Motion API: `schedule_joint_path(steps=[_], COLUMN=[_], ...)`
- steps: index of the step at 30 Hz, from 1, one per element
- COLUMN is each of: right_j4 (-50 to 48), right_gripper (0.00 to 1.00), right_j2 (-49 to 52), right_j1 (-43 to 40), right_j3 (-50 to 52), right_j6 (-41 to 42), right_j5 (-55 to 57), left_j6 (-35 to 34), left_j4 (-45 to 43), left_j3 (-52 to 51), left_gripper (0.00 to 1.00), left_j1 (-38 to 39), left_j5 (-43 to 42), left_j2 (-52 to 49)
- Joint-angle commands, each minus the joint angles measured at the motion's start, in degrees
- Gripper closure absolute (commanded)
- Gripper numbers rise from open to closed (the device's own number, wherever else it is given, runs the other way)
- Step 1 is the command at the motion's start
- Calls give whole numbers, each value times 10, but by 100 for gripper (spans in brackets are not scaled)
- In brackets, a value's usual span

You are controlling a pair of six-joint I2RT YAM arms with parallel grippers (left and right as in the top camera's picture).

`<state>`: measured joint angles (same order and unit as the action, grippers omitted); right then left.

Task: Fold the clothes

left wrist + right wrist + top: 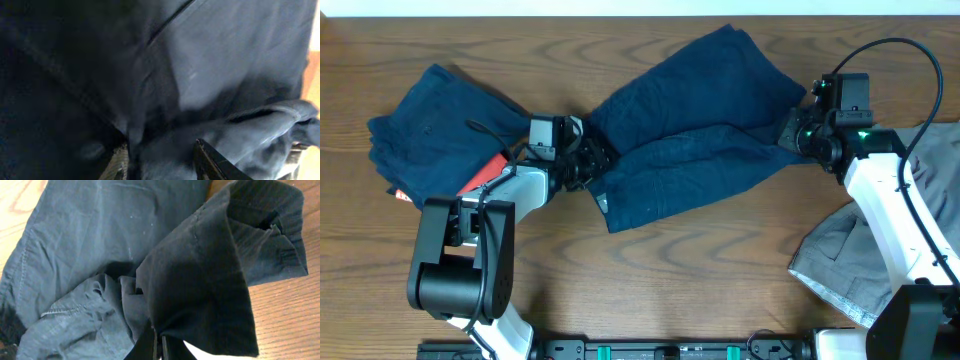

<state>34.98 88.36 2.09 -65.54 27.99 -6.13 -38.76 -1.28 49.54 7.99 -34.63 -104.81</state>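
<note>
The navy garment (695, 150) lies across the middle of the wooden table (670, 280), running from about nine o'clock to three o'clock in the overhead view, with a wide upper lobe and a narrower strip below it. Only the right arm has one end of it.

The left gripper (592, 165) sits at the garment's nine o'clock end. In the left wrist view dark blue cloth fills nearly the whole frame, and some of it lies loose between the two open fingers (214, 161) at six o'clock. The jaws are part open, not closed on the cloth.

The right gripper (788, 132) meets the garment at its three o'clock end. In the right wrist view its fingers (146, 347) stand at six o'clock, pressed almost together, pinching a fold of the fabric. From the pinch a flap rises toward one o'clock, its stitched hem turned over, bare wood showing beyond it. The rest of the cloth spreads toward ten o'clock, flatter, with a seam along its edge.

At the table's nine o'clock lies a stack of folded navy clothes (430, 125), with something red-orange (480, 178) showing at its five o'clock corner, by the left arm. At four o'clock a grey garment (845, 265) lies crumpled, partly under the right arm, well apart from the navy one.
</note>
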Motion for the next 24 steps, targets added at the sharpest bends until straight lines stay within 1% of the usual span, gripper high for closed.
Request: schedule_joint_path(steps=[1, 6, 10, 13, 17, 24], right_j4=[6, 10, 10, 10, 11, 11], right_gripper=[99, 99, 99, 99, 99, 99], right_j2=[-4, -4, -4, -4, -4, -4], right_j1=[3, 3, 3, 3, 3, 3], right_j3=[-7, -7, -7, -7, -7, -7], right_j6=[-9, -11, -11, -11, -11, -11], right_j5=[19, 21, 21, 21, 21, 21], left_j6=[22, 61, 64, 67, 78, 88], left_j4=[19, 26, 26, 34, 51, 20], left_j3=[5, 5, 5, 4, 4, 4], left_gripper=[56, 56, 56, 56, 56, 56], left_j1=[0, 0, 2, 7, 20, 39], left_j5=[-23, -33, -33, -24, 17, 36], left_j2=[5, 45, 65, 61, 50, 30])
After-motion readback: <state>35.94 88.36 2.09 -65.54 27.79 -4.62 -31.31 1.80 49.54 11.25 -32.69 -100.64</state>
